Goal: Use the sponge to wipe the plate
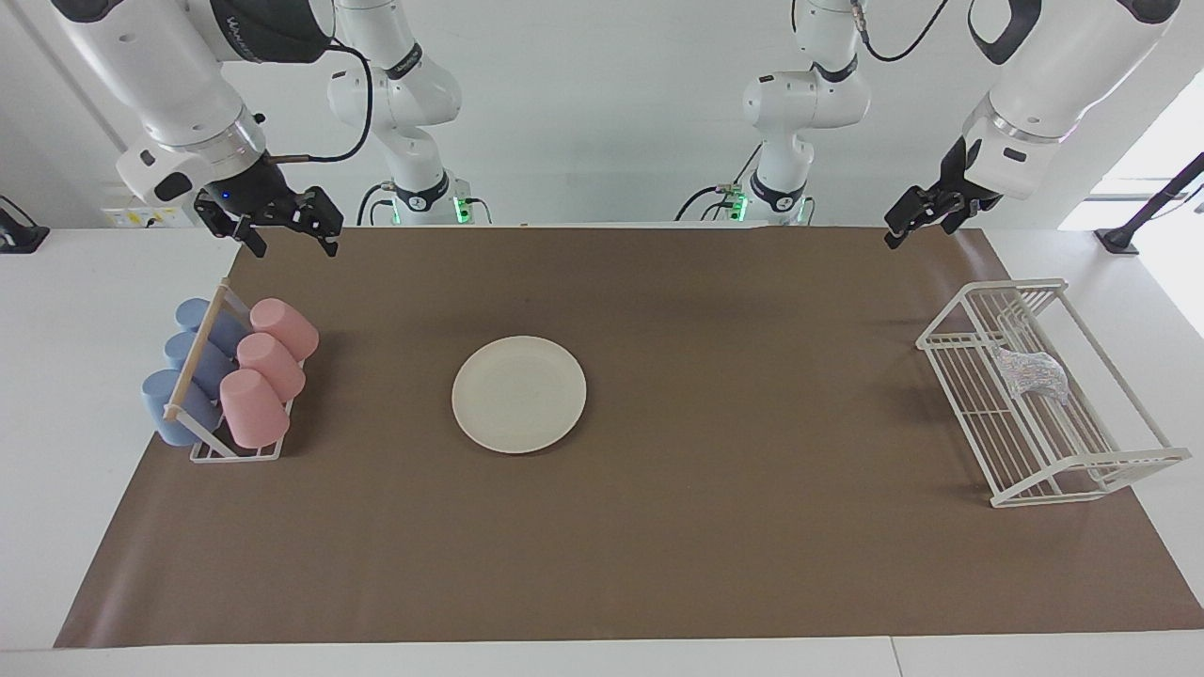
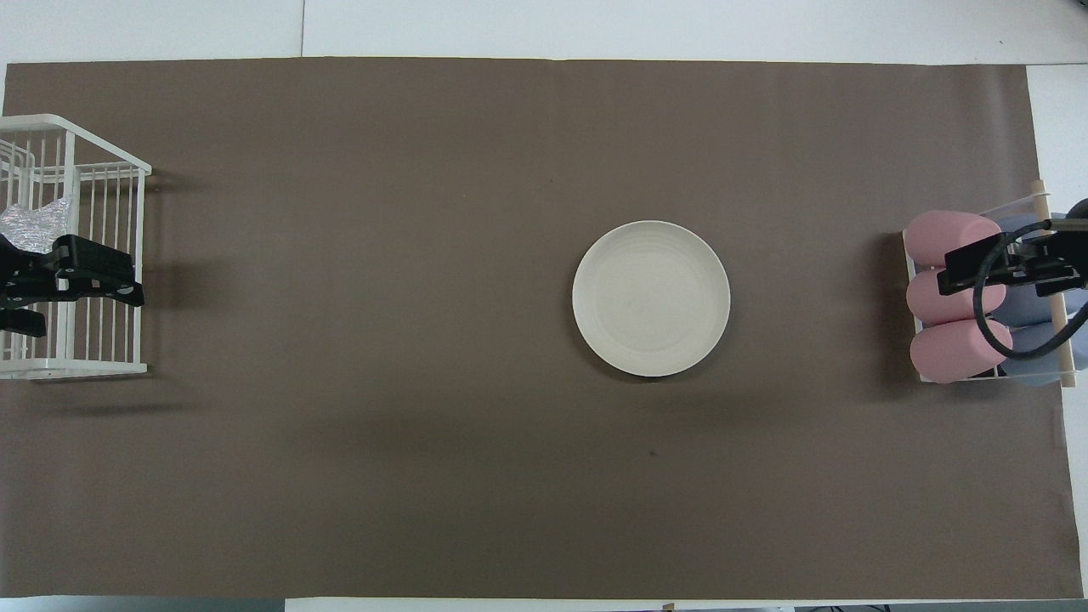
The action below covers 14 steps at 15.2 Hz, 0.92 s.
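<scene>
The cream-white plate (image 1: 519, 395) lies flat in the middle of the brown mat and also shows in the overhead view (image 2: 651, 298). The silvery wrinkly sponge (image 1: 1030, 374) lies in the white wire rack (image 1: 1082, 465) at the left arm's end of the table, seen from above too (image 2: 32, 223). My left gripper (image 1: 901, 233) hangs in the air, open and empty; from above it sits over the rack (image 2: 85, 310), beside the sponge. My right gripper (image 1: 292, 246) is open and empty, raised over the cups (image 2: 960, 276).
A wire holder with a wooden bar (image 1: 198, 362) carries three pink cups (image 1: 268, 371) and several blue cups (image 1: 188, 367) lying on their sides at the right arm's end. The brown mat (image 1: 658, 545) covers most of the table.
</scene>
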Each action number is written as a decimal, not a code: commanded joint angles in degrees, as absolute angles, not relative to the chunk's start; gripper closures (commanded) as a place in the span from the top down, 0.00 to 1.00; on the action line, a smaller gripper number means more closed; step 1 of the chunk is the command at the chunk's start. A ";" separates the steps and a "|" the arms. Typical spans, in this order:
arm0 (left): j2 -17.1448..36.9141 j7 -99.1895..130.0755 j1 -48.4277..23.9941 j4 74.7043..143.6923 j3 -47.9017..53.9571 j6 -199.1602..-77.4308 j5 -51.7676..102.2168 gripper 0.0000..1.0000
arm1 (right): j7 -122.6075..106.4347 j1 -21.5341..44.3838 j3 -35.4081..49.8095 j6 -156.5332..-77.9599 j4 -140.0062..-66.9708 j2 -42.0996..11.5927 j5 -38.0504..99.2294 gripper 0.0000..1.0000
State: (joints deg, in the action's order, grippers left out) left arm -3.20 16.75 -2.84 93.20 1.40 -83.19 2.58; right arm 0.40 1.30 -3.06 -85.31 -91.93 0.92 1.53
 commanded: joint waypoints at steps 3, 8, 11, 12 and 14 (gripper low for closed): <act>-2.20 13.99 -3.78 92.02 0.44 -82.97 2.99 1.00 | 1.23 1.23 -2.99 -85.61 -93.16 1.93 0.97 1.00; -2.11 10.47 -3.34 91.93 0.61 -82.97 2.90 1.00 | 1.14 1.23 -2.99 -85.61 -93.16 1.93 0.97 1.00; -2.46 5.27 -3.08 92.37 0.53 -83.40 2.90 1.00 | 1.23 1.23 -2.99 -85.61 -93.16 1.93 0.97 1.00; -2.46 5.10 -3.08 92.46 0.53 -83.50 2.90 1.00 | 1.14 1.23 -2.99 -85.61 -93.16 1.93 1.05 1.00; -2.72 4.92 -3.08 92.90 0.53 -83.50 2.81 1.00 | 1.14 1.23 -2.99 -85.61 -93.16 1.93 0.97 1.00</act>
